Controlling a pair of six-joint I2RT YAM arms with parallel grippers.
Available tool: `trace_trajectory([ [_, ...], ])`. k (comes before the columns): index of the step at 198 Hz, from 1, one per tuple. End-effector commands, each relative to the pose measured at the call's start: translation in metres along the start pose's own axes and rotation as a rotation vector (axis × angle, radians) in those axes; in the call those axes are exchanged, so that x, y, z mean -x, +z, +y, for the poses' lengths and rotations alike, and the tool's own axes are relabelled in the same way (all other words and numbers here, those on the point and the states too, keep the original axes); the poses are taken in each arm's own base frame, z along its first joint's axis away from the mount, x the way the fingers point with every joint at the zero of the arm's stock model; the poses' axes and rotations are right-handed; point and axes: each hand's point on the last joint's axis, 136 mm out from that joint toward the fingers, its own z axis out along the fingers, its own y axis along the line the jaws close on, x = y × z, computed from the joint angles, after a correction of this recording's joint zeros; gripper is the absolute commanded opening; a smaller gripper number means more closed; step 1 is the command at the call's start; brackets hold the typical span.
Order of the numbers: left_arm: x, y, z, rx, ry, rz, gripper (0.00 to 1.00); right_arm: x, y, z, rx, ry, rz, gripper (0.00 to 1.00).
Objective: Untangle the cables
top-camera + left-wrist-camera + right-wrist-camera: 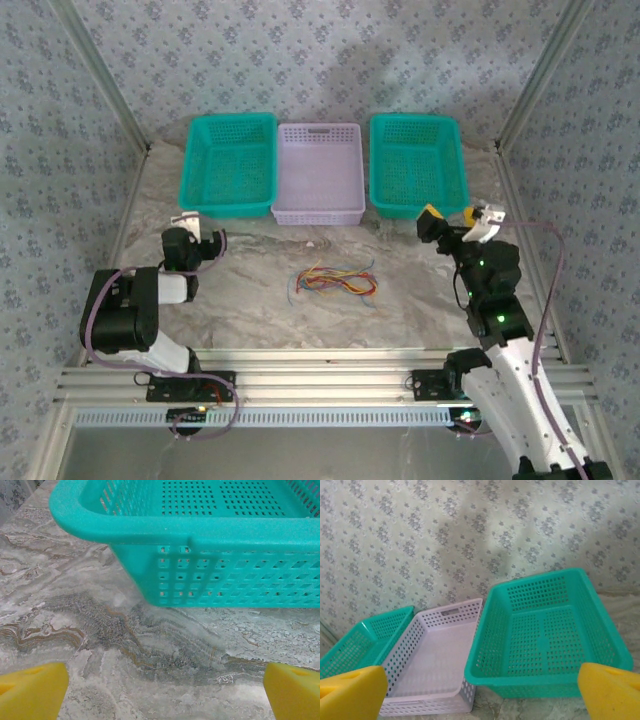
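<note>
- Your left gripper [165, 692] is hanging wide open, empty, near a teal basket [225, 575].
- Your right gripper [482, 695] is gaping too, empty.
- Cables [335, 280] are lying bunched on the table [250, 295].

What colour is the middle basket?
The perforated plastic middle basket is pale lilac; clearest from the right wrist view.

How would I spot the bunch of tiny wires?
Find the marble table, then the lilac basket at its back. In front of that basket lie the cables: a small tangle of red, yellow, blue and orange strands, thin and many-coloured where the basket is plain.
</note>
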Motion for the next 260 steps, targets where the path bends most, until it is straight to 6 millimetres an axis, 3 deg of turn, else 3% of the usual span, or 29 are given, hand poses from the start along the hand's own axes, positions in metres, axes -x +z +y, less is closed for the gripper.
trace_trajectory([
  [1, 0.018, 0.001, -0.003, -0.017, -0.003, -0.053, 1.0, -0.015, 0.002, -0.008, -0.027, 0.078, 0.043, 1.0],
  [45, 0.04, -0.013, -0.002, -0.009, -0.006, -0.045, 1.0, -0.038, 0.02, -0.006, -0.037, 0.067, 0.159, 1.0],
  [95, 0.059, -0.047, 0.008, 0.055, -0.115, -0.075, 1.0, -0.065, 0.035, 0.006, 0.0, 0.034, 0.315, 1.0],
  [126, 0.066, -0.071, 0.016, 0.119, -0.297, -0.051, 1.0, -0.084, 0.042, 0.023, 0.054, 0.004, 0.417, 1.0],
  [168, 0.069, -0.102, 0.0, 0.036, -0.568, 0.021, 1.0, -0.108, 0.043, 0.044, 0.126, -0.045, 0.513, 1.0],
  [202, 0.055, -0.128, -0.004, 0.035, -0.855, 0.077, 1.0, -0.127, 0.037, 0.065, 0.201, -0.098, 0.576, 1.0],
  [225, 0.059, -0.138, -0.018, -0.027, -0.801, 0.13, 1.0, -0.144, 0.032, 0.079, 0.232, -0.146, 0.621, 1.0],
  [260, 0.043, -0.148, -0.038, -0.006, -0.659, 0.273, 0.99, -0.176, 0.025, 0.09, 0.255, -0.226, 0.692, 1.0],
])
